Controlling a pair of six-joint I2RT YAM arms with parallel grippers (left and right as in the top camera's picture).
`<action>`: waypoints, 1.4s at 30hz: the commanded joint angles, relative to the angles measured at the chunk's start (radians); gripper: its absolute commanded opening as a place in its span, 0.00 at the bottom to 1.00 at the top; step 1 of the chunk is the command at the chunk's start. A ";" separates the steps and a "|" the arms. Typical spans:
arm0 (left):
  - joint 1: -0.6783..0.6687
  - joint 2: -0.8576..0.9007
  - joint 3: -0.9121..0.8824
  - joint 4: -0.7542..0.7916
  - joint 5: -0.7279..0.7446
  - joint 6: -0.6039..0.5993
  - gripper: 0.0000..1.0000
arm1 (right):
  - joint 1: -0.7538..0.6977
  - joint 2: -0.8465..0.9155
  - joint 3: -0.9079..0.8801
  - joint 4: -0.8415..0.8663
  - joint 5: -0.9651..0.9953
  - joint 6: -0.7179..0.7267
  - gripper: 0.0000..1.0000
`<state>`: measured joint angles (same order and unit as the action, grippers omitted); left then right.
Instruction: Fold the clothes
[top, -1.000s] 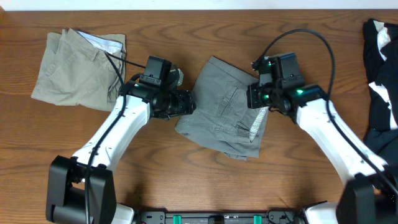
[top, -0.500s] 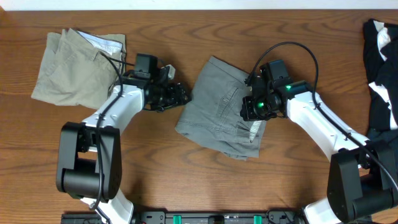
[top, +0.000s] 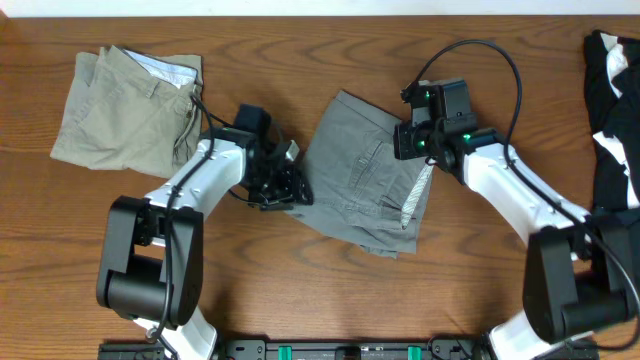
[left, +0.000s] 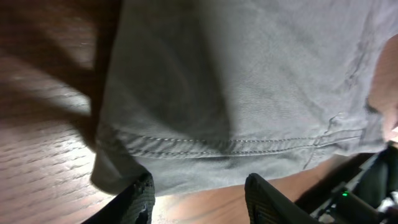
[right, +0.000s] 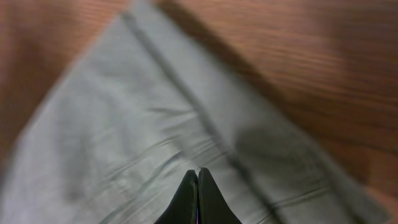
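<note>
On the wooden tabletop (top: 300, 290), folded grey shorts (top: 360, 185) lie between the arms. The left fingers (left: 140, 199) are spread at the hem, and the right fingers (right: 189, 199) are pressed together above the fabric.

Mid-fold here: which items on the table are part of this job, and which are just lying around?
Job: grey shorts; left gripper open at their hem; right gripper shut over them.
Lying about: beige-khaki shorts; black-and-white garment.
</note>
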<state>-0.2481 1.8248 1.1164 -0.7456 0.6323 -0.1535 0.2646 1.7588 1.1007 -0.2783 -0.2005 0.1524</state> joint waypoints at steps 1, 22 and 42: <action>-0.022 -0.003 -0.023 0.016 -0.081 0.022 0.48 | -0.042 0.083 0.005 0.029 0.073 0.019 0.01; 0.008 -0.002 -0.021 0.166 -0.103 0.003 0.54 | -0.145 0.231 0.005 -0.145 0.094 0.078 0.01; 0.138 -0.013 0.009 -0.018 0.090 0.004 0.68 | -0.059 0.231 0.003 -0.526 -0.191 0.138 0.01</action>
<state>-0.1173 1.8248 1.1061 -0.7155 0.6727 -0.1562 0.1627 1.9236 1.1545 -0.7994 -0.3450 0.2962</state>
